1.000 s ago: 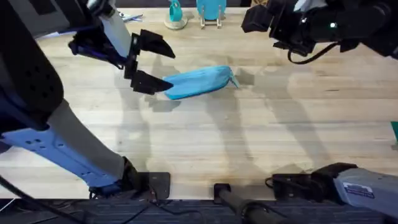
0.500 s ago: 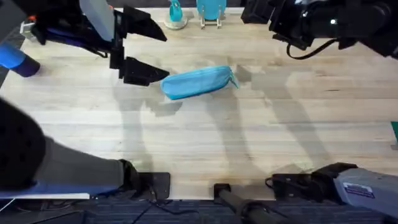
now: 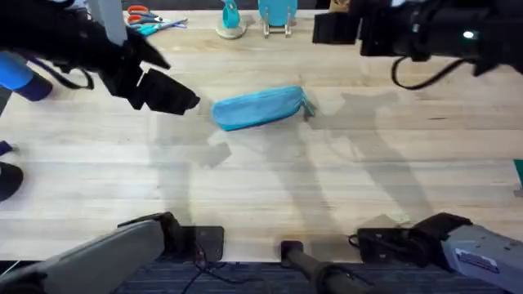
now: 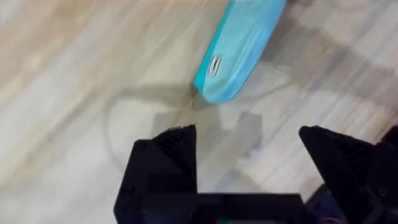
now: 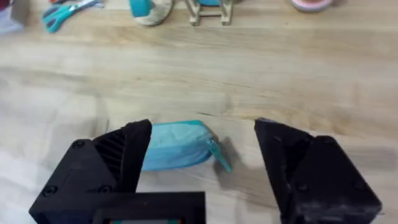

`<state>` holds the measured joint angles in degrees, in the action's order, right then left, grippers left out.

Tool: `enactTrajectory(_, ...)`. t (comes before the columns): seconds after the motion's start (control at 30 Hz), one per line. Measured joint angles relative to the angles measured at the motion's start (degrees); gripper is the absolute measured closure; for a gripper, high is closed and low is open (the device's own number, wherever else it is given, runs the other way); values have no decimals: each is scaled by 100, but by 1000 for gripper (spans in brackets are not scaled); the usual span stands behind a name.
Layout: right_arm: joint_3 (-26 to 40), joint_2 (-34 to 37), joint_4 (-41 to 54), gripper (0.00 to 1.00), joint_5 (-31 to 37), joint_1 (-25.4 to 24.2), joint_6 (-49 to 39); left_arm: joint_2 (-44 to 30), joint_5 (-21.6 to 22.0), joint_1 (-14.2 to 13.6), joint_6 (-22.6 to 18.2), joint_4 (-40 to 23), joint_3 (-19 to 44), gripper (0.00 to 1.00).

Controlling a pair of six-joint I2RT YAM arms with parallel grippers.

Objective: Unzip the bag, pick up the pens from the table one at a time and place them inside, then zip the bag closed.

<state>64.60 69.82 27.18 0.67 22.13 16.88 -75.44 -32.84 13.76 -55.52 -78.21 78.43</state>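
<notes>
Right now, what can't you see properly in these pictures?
- Inside the bag: the fabric hides any pens, in the overhead and both wrist views.
- The zipper: too small in the overhead view to tell if it is shut all along.
- The bag's far end in the left wrist view: cut off by the picture's edge.
- The bag's end in the right wrist view: hidden behind the right gripper finger.

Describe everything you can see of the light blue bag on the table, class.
The bag is a light blue, elongated pouch of soft-looking fabric. It lies flat on the wooden table, slightly slanted in the overhead view. A small zipper pull hangs at one end; a small pale label sits near the other. It looks zipped closed. Neither gripper touches it.
</notes>
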Motion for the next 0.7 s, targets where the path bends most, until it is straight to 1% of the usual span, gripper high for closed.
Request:
enactTrajectory(0.07, 0, -134, 222, 5, 2, 0, -157, 87, 260, 1, 502, -33, 0, 4)
enactTrajectory(0.13, 0, -217, 520, 4, 4, 0, -250, 143, 434, 0, 870, -149, 0, 4)
enactTrajectory(0.23, 0, -276, 931, 4, 2, 0, -337, 199, 608, 0, 1200, -309, 0, 4)
enactTrajectory(0.33, 0, -314, 1299, 5, 2, 0, -376, 205, 724, 0, 1370, -348, 0, 4)
enactTrajectory(0.47, 0, -337, 1611, 4, 2, 0, -397, 205, 768, 0, 1471, -346, 0, 4)
enactTrajectory(0.7, 0, -343, 1655, 4, 2, 0, -409, 205, 835, 0, 1536, -346, 0, 5)
